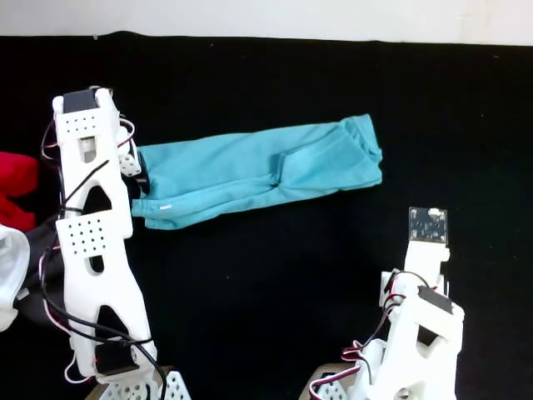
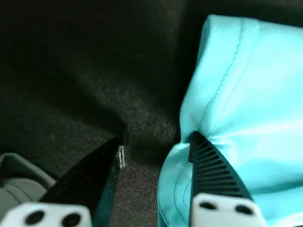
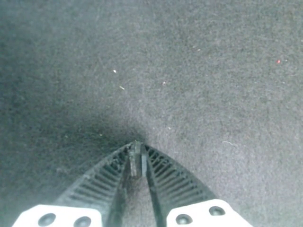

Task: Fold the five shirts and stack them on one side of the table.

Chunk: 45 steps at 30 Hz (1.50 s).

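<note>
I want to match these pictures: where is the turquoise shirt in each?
High view: turquoise shirt, a long strip across the far half of the black table cover, one end at the left arm.
Left wrist view: its edge against one finger of the open left tool.
Right wrist view: black table cover under the shut right tool.
Shared landmark: the black table cover.

Black cloth tabletop (image 1: 250,317), pale wall (image 1: 333,17) behind

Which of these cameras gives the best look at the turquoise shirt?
The high view: the turquoise shirt lies there whole, a long strip on the black table. The left wrist view catches its hem close up, beside the open left gripper. The right wrist view faces the table.
</note>
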Motion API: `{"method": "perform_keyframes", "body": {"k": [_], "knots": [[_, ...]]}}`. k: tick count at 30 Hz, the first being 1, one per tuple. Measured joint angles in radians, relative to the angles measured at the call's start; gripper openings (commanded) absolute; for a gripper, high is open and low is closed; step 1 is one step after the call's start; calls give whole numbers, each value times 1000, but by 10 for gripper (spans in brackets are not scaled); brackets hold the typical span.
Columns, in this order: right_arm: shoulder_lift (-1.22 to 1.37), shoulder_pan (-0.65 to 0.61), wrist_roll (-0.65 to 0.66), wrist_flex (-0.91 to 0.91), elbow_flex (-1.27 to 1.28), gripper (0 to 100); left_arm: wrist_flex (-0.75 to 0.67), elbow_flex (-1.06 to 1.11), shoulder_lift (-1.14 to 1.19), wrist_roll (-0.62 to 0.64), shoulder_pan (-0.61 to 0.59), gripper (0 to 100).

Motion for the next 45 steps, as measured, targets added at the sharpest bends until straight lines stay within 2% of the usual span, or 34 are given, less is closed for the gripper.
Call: {"method": "perform_keyframes", "body": {"k": [10,15,22,34,36,39,41,45], "knots": [[-2,0,0,-3,0,6,0,94,-230,0,-21,213],[-2,0,0,-3,0,6,0,175,-235,2,12,216],[-2,0,0,-3,0,6,-40,152,-117,92,38,216],[-2,0,0,-3,0,6,-38,-64,98,103,55,210],[-2,0,0,-3,0,6,-20,-86,109,103,64,155],[-2,0,0,-3,0,6,-17,-87,110,103,98,0],[-2,0,0,-3,0,6,-17,-89,109,104,138,32],[-5,0,0,-20,15,6,-17,-92,112,127,173,8]]}}
